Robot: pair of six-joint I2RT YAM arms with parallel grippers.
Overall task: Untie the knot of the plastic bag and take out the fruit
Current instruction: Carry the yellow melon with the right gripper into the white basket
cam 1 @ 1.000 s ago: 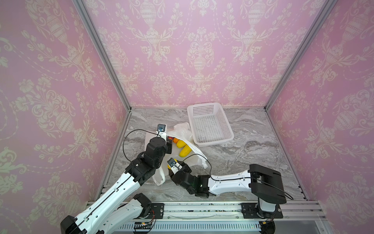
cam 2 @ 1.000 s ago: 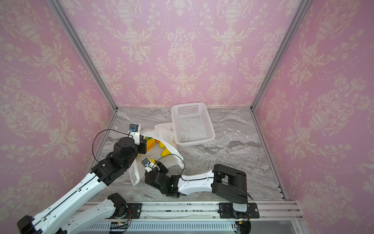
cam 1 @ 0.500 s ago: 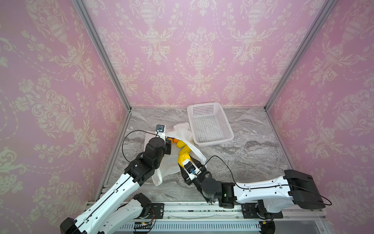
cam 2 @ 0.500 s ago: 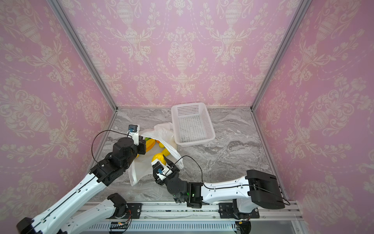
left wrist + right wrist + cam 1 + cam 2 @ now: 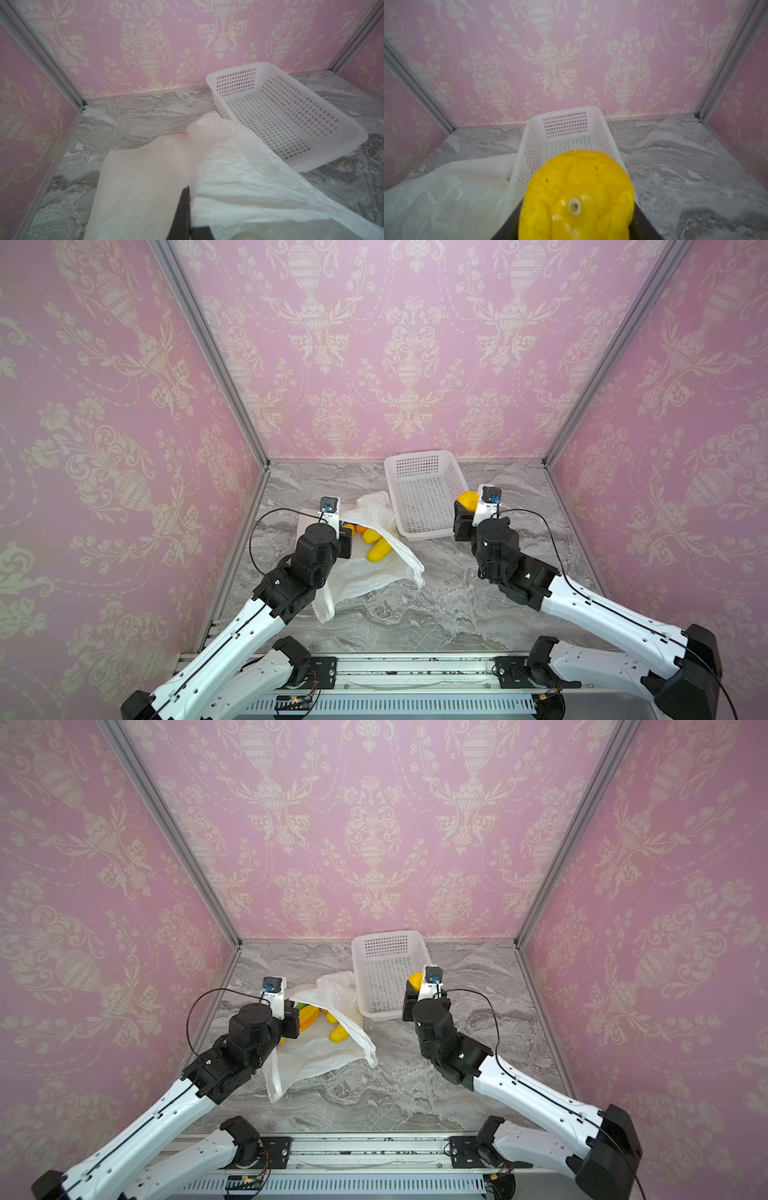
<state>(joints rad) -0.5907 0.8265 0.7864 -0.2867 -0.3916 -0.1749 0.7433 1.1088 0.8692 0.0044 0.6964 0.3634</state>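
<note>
Holding the bag mouth open: left gripper (image 5: pixel 185 197) is clamped tight on the rim of the plastic bag (image 5: pixel 374 572), lifting that edge so the remaining fruit (image 5: pixel 379 551) inside is reachable. No knot visible and the handles lie loose, so untying looks done. Right gripper (image 5: pixel 462 514) is closed around a yellow fruit (image 5: pixel 577 195), poised over the near right edge of the basket (image 5: pixel 419 466), likely for a drop. Basket holds nothing yet.
</note>
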